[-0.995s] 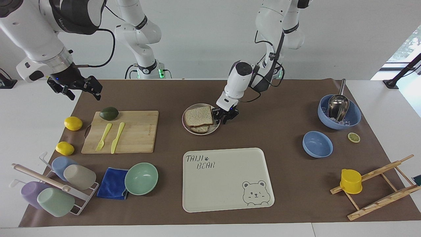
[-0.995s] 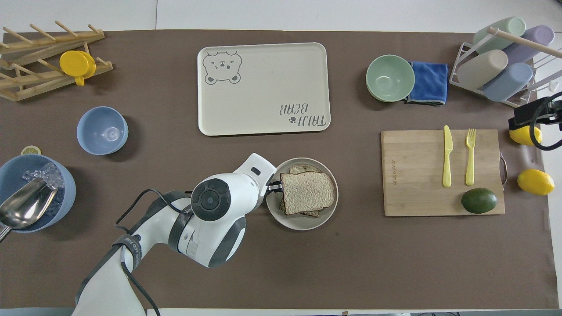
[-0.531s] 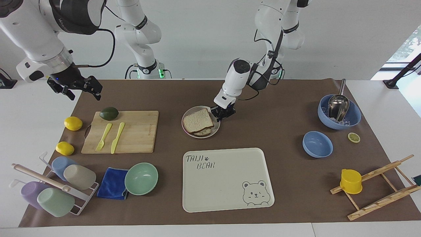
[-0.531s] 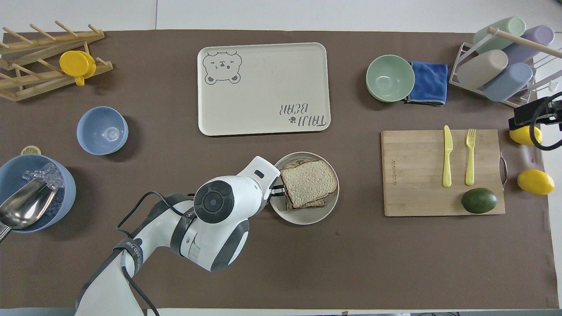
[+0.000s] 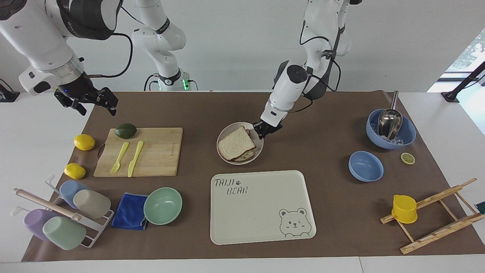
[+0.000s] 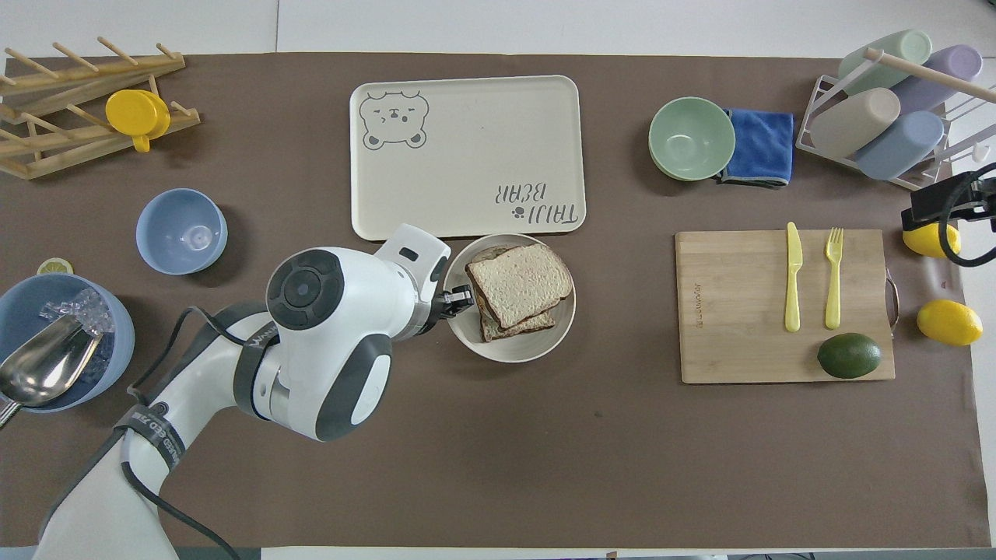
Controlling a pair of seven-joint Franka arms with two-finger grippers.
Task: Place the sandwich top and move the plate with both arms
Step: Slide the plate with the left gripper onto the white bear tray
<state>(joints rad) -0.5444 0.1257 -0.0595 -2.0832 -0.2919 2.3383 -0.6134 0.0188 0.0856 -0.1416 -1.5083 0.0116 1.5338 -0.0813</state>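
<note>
Beige and shallow, the plate [image 5: 240,143] has shifted since a second ago: you see it carried away from the robots and toward the bear tray [image 5: 262,206], its rim now just beside the tray's edge in the overhead view. The left gripper [image 5: 266,129] has its fingers closed on the plate's rim at the side toward the left arm's end of the desk, and the plate looks tilted, probably lifted or dragged by that one edge. The sandwich top [image 5: 236,142], a light brown wholemeal slice with a darker crust and a domed edge, lies on the lower slice, turned slightly askew, so the placing step looks done and the plate move is underway. The right gripper [image 5: 88,99] has not moved in that time; it hangs over the desk's corner near the wooden cutting board [image 5: 140,151], waiting, and its fingers stand wide open. The task calls for both arms, so judge this as only partway. Smooth ceramic-looking rim, soft porous bread: the stack could slide if the tilt grows.
</note>
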